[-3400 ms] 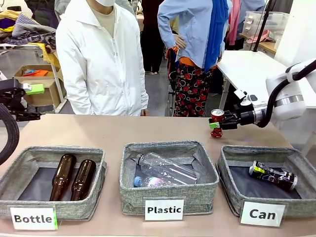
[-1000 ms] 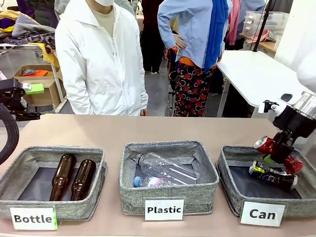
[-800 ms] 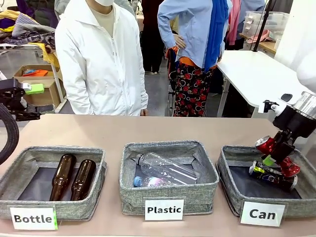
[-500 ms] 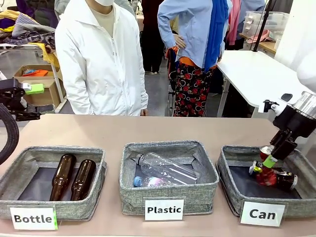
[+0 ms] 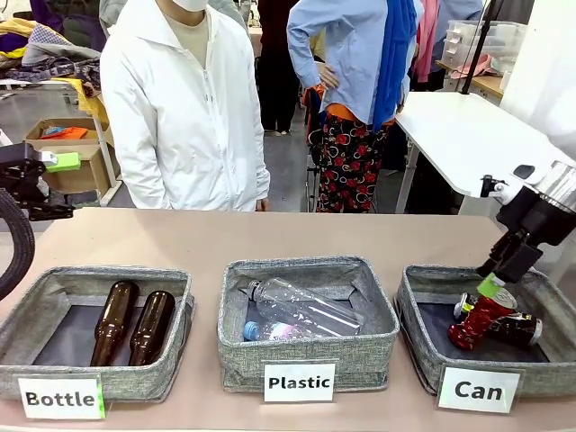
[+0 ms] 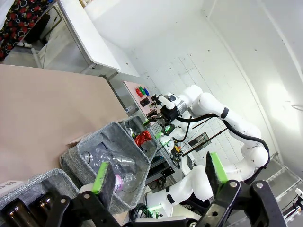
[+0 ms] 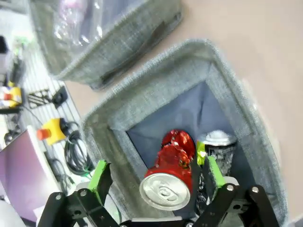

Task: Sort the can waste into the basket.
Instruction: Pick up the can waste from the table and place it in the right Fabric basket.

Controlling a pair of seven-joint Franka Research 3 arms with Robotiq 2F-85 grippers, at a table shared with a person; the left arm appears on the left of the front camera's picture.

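The grey "Can" basket stands at the table's right. A dented red can stands tilted inside it, leaning on a black can that lies on the dark lining. My right gripper hangs open just over the red can's top. In the right wrist view the red can sits loose between the spread green pads, with the black can beside it and the basket wall around both. My left gripper hovers open at the far left, away from the baskets, its fingers wide apart.
The "Plastic" basket in the middle holds clear bottles. The "Bottle" basket on the left holds two brown bottles. A person in a white coat stands at the far edge. Bare tabletop lies behind the baskets.
My right gripper brought the red can from above the table down over the Can basket and let it go. The can dropped inside against the black can, and the gripper rose slightly.
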